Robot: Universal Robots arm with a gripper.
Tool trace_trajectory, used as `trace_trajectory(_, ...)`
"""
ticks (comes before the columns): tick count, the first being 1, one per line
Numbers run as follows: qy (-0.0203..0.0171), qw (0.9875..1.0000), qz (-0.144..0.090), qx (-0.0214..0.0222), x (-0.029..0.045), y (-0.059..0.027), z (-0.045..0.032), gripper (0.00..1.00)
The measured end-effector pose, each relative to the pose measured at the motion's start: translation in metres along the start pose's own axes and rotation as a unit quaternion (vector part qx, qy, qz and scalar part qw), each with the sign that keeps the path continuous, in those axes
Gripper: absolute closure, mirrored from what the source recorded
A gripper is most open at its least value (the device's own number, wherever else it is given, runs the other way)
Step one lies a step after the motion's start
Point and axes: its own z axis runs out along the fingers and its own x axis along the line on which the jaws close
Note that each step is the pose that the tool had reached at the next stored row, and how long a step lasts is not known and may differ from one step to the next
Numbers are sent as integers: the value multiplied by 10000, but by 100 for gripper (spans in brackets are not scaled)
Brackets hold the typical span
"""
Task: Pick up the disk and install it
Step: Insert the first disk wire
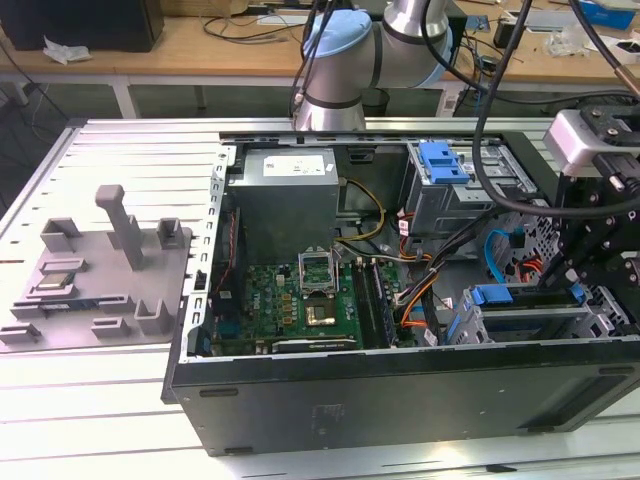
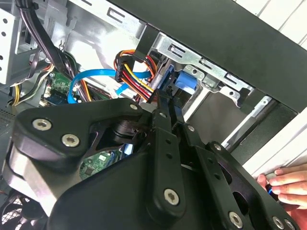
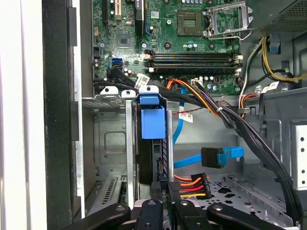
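Disk (image 3: 149,158) in its blue carrier stands on edge in the drive cage (image 3: 110,139) of the open computer case (image 1: 400,400), beside orange-and-red cables (image 3: 192,184); gripper (image 3: 166,189) sits at its near end, grip state cannot be told

PC case (image 1: 400,400) open | mobo (image 1: 290,300) inside | PSU (image 1: 285,200) adjacent | grey fixture tray (image 1: 100,288), the exterior view's left

Slatted metal table (image 1: 80,425), open black computer case (image 1: 400,395) lying on it, grey fixture tray (image 1: 100,272) just beside it
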Motion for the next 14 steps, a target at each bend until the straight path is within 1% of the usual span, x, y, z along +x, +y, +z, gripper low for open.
trace_trajectory(14, 1, 10000, 2, 1, 2, -1, 23, 84)
